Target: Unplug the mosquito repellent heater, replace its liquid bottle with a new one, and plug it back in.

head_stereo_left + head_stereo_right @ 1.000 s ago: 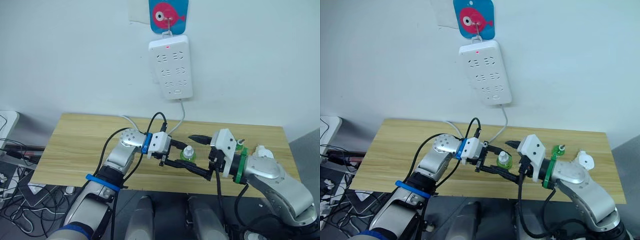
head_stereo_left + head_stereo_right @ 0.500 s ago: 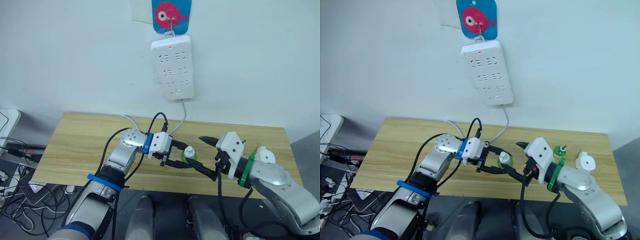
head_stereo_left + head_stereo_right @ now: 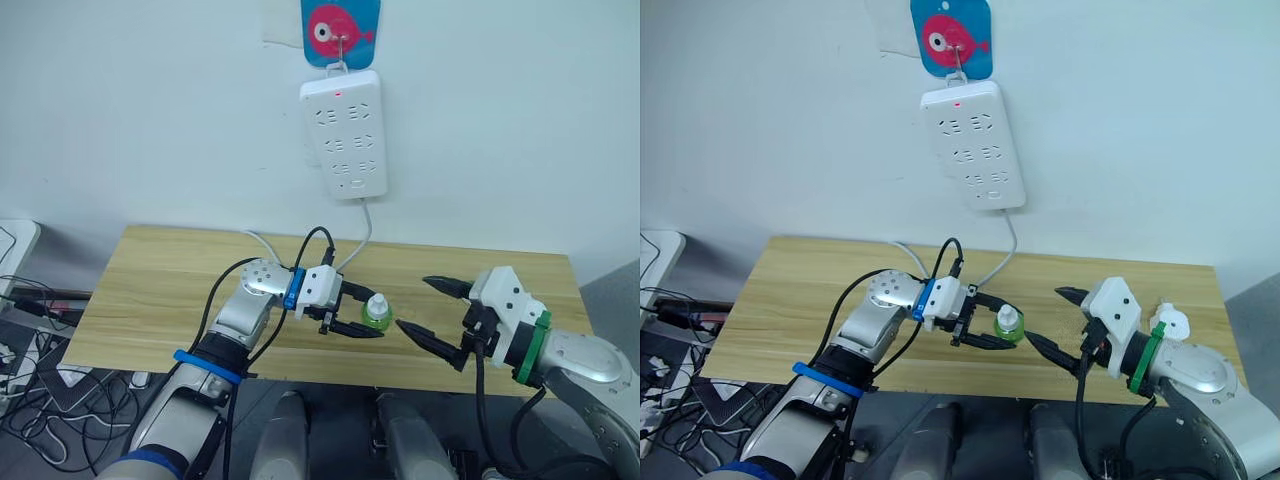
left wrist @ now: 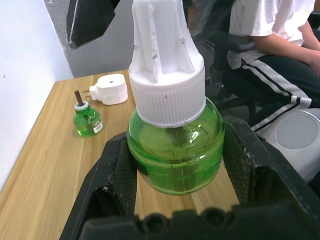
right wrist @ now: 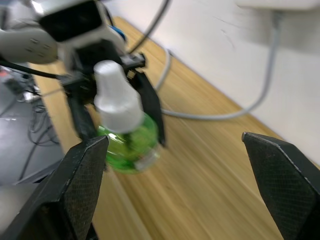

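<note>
Two tools are over the near edge of the tabletop (image 3: pixel 150 280). The left tool (image 3: pixel 352 322) clamps the new one (image 3: pixel 375 312), the white-capped green bottle, round its belly, upright. The right tool (image 3: pixel 433 311) hangs to its right, fingers spread wide and empty. Far right on the tabletop lie the mosquito repellent heater (image 4: pixel 111 89), unplugged, and its liquid bottle (image 4: pixel 86 119) just beside it. Judging by looks, the new one is light, smooth and slippery; the ribbed cap seems the surest hold for unscrewing.
</note>
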